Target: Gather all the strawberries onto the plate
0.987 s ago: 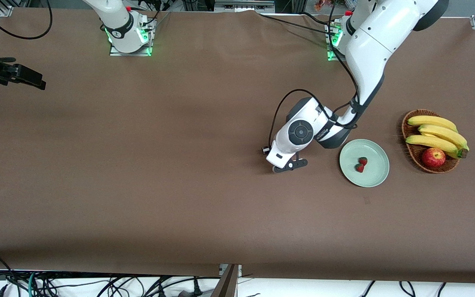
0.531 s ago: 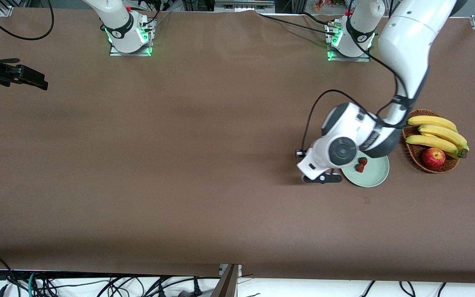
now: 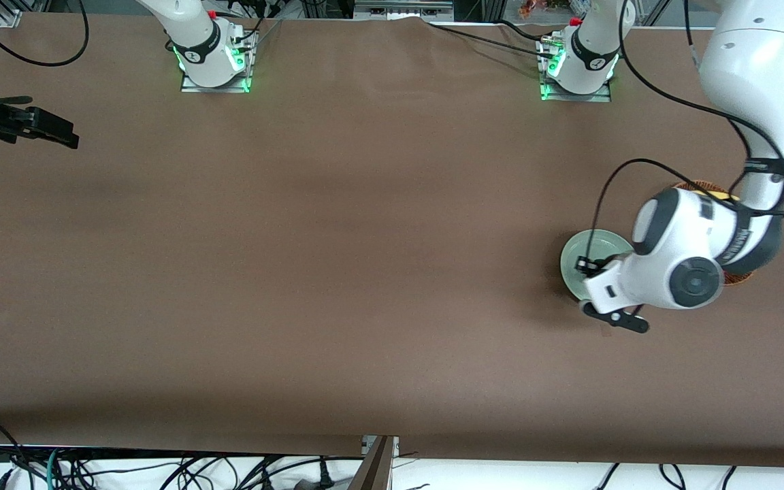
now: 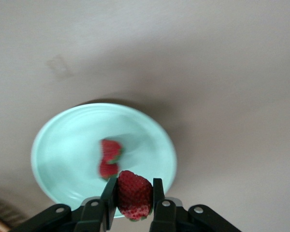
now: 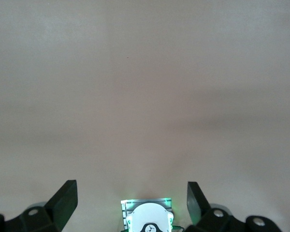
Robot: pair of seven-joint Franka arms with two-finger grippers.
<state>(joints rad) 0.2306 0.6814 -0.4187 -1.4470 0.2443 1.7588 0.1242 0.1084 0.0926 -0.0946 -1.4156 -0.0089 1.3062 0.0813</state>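
Step in hand: delivery of the third strawberry (image 4: 134, 195), clamped in the left gripper (image 4: 134, 199) jaws over the mint-green plate (image 4: 58, 145) rim. Two strawberries (image 4: 109, 158) already lie in it. Next: release inside the rim. Right gripper (image 5: 131, 195): waiting, jaws apart, over bare bench (image 3: 337, 272).

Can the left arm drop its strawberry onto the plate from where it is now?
Probably yes. The left gripper holds the strawberry at the plate's rim, nothing between; two berries lie mid-plate, so bare plate remains.

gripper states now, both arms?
Left tool: shut on a small red strawberry, over the round mint-green plate.
Right tool: open, empty.
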